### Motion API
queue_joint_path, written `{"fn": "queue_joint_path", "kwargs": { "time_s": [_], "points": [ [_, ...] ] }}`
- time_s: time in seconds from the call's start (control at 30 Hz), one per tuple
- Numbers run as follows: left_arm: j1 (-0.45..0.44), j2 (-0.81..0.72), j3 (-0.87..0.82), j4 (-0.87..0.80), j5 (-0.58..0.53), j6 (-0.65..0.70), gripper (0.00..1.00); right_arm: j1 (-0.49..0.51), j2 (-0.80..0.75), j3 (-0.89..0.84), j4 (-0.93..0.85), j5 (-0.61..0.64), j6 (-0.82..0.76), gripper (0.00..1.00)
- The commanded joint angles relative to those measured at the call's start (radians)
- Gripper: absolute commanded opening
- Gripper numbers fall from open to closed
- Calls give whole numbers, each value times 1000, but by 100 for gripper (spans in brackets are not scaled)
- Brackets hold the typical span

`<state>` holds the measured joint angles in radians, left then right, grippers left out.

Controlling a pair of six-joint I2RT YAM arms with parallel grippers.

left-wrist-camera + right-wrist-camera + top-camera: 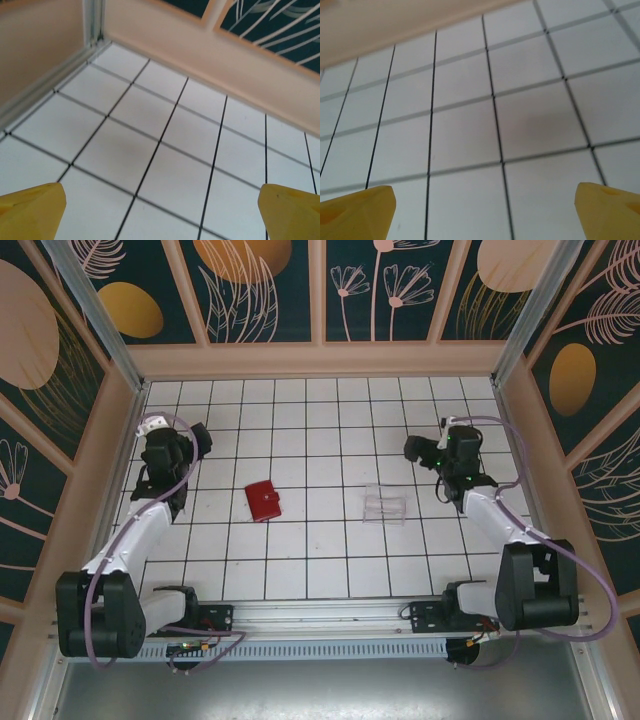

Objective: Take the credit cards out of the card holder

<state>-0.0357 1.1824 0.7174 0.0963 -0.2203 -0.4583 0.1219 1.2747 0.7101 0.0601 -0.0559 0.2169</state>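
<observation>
Left gripper [198, 440] & right gripper [416, 449]: fingers spread wide, nothing held.
Red card holder [264, 501] lies folded shut on tiled table, centre-left, btwn the arms; clear tray [384, 505] to its right, apart.

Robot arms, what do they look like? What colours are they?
Each has white tube sections joined by chunky black joints, with a pale purple cable looping alongside: the left arm and the right arm match. The left gripper and right gripper are black, with yellow fingertips seen close up. A tiny green light glows by the right wrist.
</observation>
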Motion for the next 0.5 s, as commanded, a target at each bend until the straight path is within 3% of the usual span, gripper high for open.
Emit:
{"fn": "queue_joint_path", "kwargs": {
  "time_s": [0.0, 0.33, 0.47],
  "points": [
    [-3, -10, 67, -233, 65, -75, 99, 69, -32, 60, -281, 25, 62, 91],
    [-3, 33, 240, -434, 238, 71, 98, 183, -5, 179, -626, 67, 96, 68],
    [-3, 29, 212, -420, 226, 116, 99, 194, -2, 178, -677, 97, 116, 54]
  ]
}}
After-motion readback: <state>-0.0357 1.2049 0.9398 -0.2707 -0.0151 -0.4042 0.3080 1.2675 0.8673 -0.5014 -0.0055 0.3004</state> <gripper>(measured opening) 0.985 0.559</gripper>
